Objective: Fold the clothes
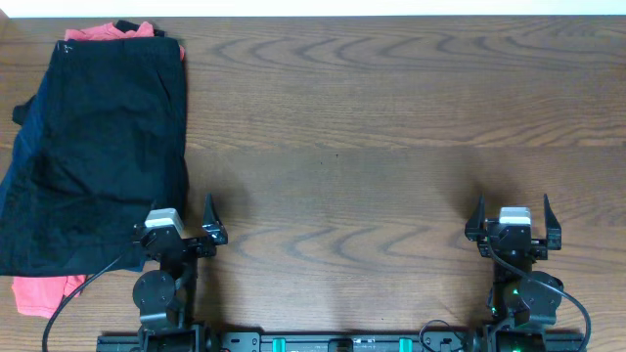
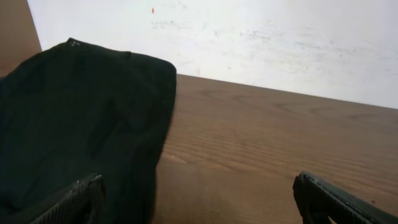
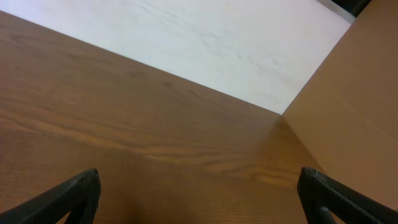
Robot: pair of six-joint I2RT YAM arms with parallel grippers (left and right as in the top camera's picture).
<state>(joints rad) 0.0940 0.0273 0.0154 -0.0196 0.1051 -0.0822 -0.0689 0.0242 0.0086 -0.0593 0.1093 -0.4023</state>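
I see the clothes in a pile on the left side of the wooden table [image 1: 372, 127]. The dark shorts [image 1: 98, 147] lie flat on top, and a coral-red piece [image 1: 44, 291] peeks out at the near and far ends. My left gripper [image 1: 176, 223] is spread wide and holds nothing. It sits at the near right corner of the pile. My right gripper [image 1: 513, 211] is wide too, holds nothing, and is well apart from the pile over bare wood.

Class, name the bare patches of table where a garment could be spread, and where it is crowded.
Bare wood stretches from the black shorts rightward to the table edge, including the gap between the left gripper and right gripper. Crowded: the left side, shorts piled over a coral-red piece.
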